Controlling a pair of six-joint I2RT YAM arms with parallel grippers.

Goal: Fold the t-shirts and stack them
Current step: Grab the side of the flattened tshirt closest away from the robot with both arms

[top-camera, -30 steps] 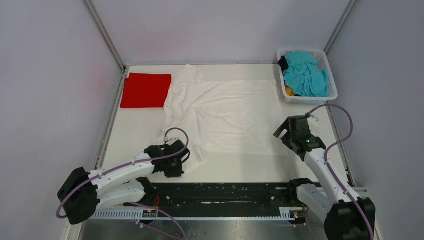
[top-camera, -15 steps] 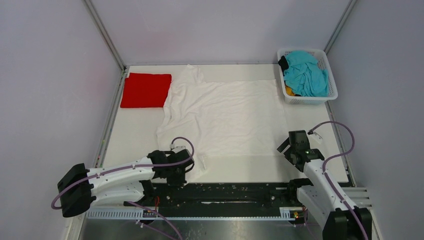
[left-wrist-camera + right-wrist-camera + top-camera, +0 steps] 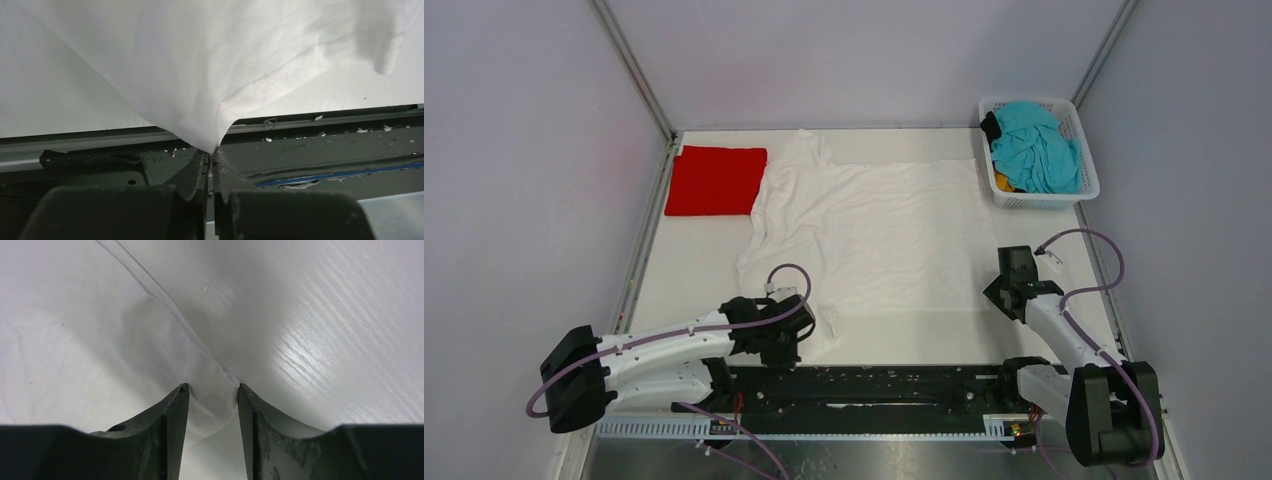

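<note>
A white t-shirt lies spread flat across the middle of the table. My left gripper is shut on its near left corner, and the cloth rises from the fingertips in a taut peak. My right gripper is at the shirt's near right corner. Its jaws stand partly closed, and a bunched fold of the white cloth touches both fingers. A folded red t-shirt lies at the far left. Teal, dark and orange shirts fill a basket.
The white basket stands at the far right corner. A black rail runs along the table's near edge, between the arm bases. Grey walls close in the table on three sides.
The left gripper moved a little toward the near edge, holding the white t-shirt. The right gripper came down onto the near right corner, and its jaws closed from wide open onto the cloth.
</note>
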